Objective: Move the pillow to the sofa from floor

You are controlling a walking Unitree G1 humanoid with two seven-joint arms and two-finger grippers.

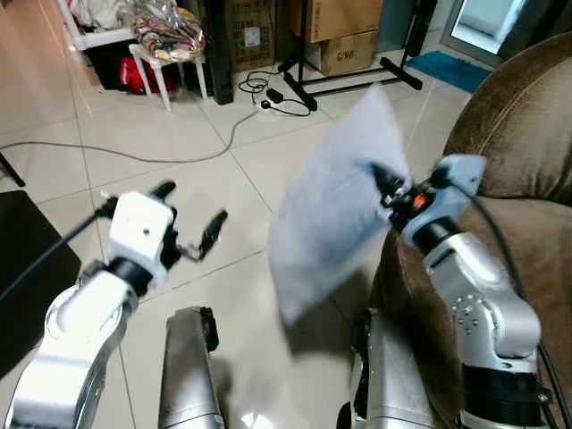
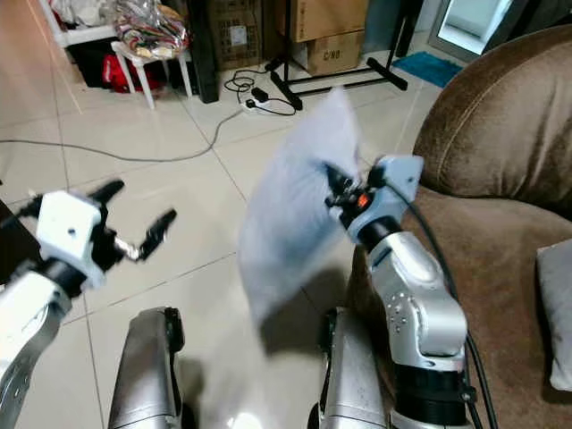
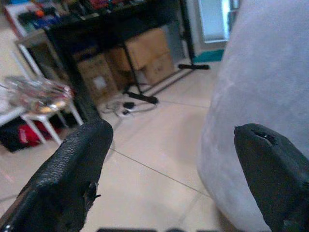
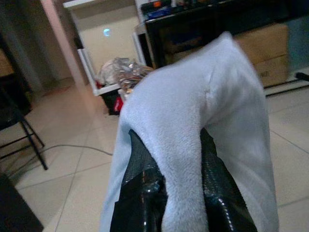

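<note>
Brown plush covers the sofa point(image 2: 500, 134), whose arm rises at the right edge of the tiled floor point(image 1: 179, 134) — the landing place for a pale grey pillow point(image 1: 335, 197) that hangs in the air, blurred, clear of the tiles and just beside the sofa's arm. To do this step well, the carry probably wants to go up and over the arm's top edge before any release, so the pillow's trailing lower corner does not catch and drag on the front of the sofa; letting go looks wise only once most of the cushion lies above the seat. The right gripper point(image 4: 176, 159) pinches a thick fold of the fleece, its two black fingers pressed in on either side with fabric bulging between them — a one-point hold that lets the rest of the pillow swing. The left gripper point(image 1: 192, 219) hovers over the open tiles, fingers spread wide and holding nothing, the pillow's flank near one fingertip point(image 3: 270, 169) but apart from it.
</note>
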